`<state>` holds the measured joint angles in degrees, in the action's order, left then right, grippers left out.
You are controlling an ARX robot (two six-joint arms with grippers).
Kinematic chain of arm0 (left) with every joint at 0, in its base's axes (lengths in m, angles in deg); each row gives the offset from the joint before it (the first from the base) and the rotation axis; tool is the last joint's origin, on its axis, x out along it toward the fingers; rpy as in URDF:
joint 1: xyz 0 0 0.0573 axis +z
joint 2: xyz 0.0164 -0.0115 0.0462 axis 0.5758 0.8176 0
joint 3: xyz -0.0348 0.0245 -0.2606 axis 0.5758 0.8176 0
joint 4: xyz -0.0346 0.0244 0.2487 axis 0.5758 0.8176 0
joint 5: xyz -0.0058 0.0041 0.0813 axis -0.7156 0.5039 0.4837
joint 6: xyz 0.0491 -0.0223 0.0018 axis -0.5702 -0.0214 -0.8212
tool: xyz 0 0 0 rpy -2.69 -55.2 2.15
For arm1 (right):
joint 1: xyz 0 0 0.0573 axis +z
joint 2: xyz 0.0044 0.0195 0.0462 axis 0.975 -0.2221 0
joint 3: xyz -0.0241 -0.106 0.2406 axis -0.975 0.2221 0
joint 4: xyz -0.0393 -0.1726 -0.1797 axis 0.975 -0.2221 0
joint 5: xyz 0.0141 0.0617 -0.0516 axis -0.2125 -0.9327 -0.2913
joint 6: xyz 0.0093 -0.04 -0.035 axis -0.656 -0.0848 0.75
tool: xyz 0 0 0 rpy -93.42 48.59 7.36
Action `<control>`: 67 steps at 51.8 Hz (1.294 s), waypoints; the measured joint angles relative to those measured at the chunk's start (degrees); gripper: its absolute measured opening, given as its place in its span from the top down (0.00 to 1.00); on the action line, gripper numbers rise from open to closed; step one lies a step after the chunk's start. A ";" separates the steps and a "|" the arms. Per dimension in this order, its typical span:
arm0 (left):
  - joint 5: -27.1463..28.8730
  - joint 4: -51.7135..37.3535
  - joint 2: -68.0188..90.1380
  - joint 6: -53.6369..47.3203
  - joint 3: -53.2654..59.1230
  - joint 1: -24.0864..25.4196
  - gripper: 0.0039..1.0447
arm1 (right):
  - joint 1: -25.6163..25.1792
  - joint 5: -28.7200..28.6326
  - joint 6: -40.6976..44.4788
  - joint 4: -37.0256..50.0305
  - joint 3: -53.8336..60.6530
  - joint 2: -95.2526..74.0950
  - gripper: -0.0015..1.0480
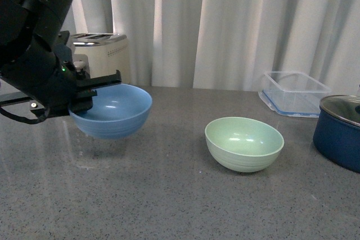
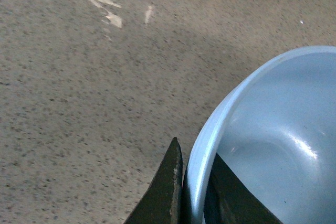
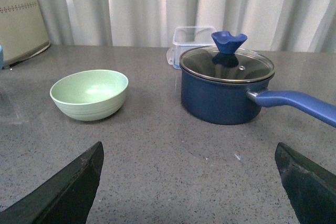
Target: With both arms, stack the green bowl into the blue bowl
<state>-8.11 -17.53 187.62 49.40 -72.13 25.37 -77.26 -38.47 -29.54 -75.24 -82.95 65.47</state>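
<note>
Cream toaster at rear left; clear container behind lidded navy pot; grey speckled countertop; white curtain backdrop

Blue bowl and green bowl look matte plastic — counter smooth, speckled stone.

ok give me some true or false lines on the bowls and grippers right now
1. The left gripper clamps the blue bowl by its rim. True.
2. The green bowl sits inside the blue bowl. False: it stands alone on the table, apart from the blue one.
3. The right gripper is open and holds nothing. True.
4. The navy pot has no lid. False: a glass lid covers it.
</note>
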 joint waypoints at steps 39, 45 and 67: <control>0.39 0.35 11.78 1.55 -9.51 -7.58 0.94 | 0.00 0.00 0.00 0.00 0.00 0.00 0.10; 0.44 0.63 12.33 1.55 -10.49 -8.07 0.94 | 0.00 0.00 -0.02 0.00 0.00 0.00 0.10; 2.91 3.72 14.40 2.64 -11.15 -8.07 0.58 | 0.00 0.00 -0.02 0.00 0.00 0.00 0.10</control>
<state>-5.21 -13.82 202.02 52.04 -83.28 17.31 -77.26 -38.47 -29.56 -75.24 -82.95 65.47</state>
